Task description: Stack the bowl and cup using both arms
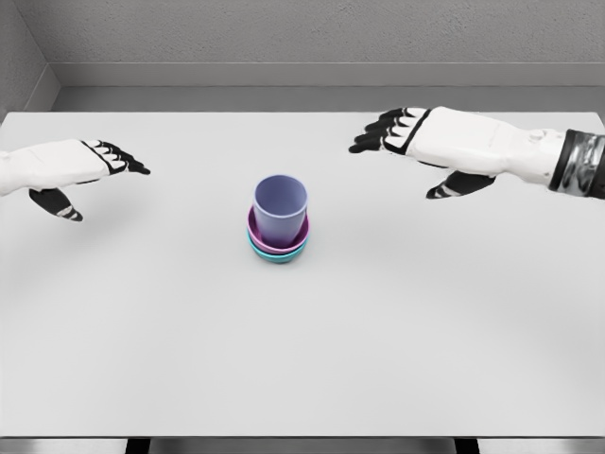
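Note:
A lavender cup (280,209) stands upright inside a purple bowl (255,230), which is nested in a teal bowl (278,255) at the middle of the white table (302,359). My left hand (102,172) hovers at the far left, fingers spread and holding nothing, well apart from the stack. My right hand (408,151) hangs at the upper right, also open and holding nothing, its fingertips pointing left toward the stack but clear of it.
The table's front edge (302,437) runs along the bottom of the view. A grey wall (302,38) rises behind the far edge.

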`<state>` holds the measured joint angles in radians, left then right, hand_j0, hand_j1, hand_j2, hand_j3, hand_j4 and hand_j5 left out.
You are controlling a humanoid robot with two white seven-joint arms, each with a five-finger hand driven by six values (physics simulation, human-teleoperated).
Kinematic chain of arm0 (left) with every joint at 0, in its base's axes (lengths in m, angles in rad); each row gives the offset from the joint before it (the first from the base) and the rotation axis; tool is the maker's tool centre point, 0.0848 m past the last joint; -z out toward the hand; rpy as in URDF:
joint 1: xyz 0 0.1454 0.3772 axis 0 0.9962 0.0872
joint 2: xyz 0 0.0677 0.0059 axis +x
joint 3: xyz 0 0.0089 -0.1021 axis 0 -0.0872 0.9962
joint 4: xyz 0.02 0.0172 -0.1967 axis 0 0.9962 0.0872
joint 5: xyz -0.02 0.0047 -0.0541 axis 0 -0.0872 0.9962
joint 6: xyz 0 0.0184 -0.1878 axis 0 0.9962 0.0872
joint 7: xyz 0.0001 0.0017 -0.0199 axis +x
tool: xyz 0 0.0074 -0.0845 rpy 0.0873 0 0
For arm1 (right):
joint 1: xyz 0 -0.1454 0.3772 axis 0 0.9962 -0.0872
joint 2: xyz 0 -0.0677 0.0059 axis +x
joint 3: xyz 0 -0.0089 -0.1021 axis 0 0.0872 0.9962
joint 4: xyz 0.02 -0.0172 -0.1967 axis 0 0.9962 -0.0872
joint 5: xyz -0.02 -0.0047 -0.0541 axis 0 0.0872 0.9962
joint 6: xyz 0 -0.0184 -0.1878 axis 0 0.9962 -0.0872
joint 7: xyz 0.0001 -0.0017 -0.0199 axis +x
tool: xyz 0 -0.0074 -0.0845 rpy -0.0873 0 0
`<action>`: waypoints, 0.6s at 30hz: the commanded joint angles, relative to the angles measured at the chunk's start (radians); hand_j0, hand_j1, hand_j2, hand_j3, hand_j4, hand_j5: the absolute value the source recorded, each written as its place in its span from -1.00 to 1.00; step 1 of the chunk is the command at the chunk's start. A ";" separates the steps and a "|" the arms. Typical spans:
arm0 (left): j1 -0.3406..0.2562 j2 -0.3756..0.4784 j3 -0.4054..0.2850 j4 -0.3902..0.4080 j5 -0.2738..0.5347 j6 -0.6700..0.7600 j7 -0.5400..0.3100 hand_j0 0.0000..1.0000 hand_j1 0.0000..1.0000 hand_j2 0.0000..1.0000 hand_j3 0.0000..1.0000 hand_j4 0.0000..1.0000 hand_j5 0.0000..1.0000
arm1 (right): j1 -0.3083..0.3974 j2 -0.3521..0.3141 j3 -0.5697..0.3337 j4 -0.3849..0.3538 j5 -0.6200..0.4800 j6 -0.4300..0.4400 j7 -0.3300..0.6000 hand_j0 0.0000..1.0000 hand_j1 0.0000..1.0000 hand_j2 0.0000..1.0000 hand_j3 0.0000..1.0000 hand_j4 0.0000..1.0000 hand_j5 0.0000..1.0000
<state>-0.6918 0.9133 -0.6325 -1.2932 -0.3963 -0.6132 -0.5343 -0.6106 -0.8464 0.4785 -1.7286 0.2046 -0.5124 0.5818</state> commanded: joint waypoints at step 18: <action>0.001 -0.011 0.002 0.009 0.005 0.002 -0.004 1.00 1.00 1.00 1.00 1.00 1.00 | 0.137 -0.103 -0.132 -0.025 -0.030 -0.098 0.000 1.00 1.00 1.00 1.00 1.00 1.00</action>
<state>-0.6903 0.9024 -0.6316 -1.2843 -0.3961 -0.6132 -0.5374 -0.4740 -0.9493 0.3468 -1.7531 0.1808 -0.6135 0.5810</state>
